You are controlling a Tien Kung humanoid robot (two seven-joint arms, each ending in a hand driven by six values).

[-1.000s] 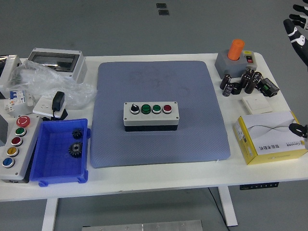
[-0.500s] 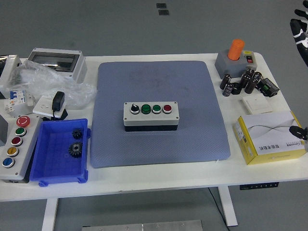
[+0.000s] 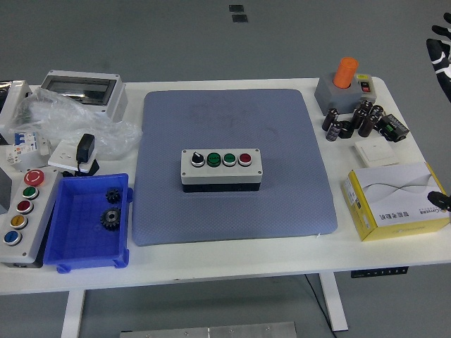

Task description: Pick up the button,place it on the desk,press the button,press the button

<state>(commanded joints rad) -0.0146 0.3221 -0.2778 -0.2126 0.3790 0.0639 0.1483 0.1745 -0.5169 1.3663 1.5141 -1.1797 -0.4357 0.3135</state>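
Head view: white table (image 3: 232, 262), far edge hid by clutter at left. Blue mat (image 3: 232, 120) mid-table. Button box (image 3: 221, 170) at mat centre, upright: 1 black selector, 2 green btns, 1 red. Blue bin (image 3: 70, 243) front-left w/ 2 gears (image 3: 110, 208). Yellow carton (image 3: 394, 201) front-right. 2nd button box (image 3: 20, 215) cut off at left edge, 5 btns. Right hand (image 3: 441, 53) clipped at top-right edge, clear of table; fingers can't tell. Dark tip (image 3: 438, 199) at right edge over carton, unclear what.
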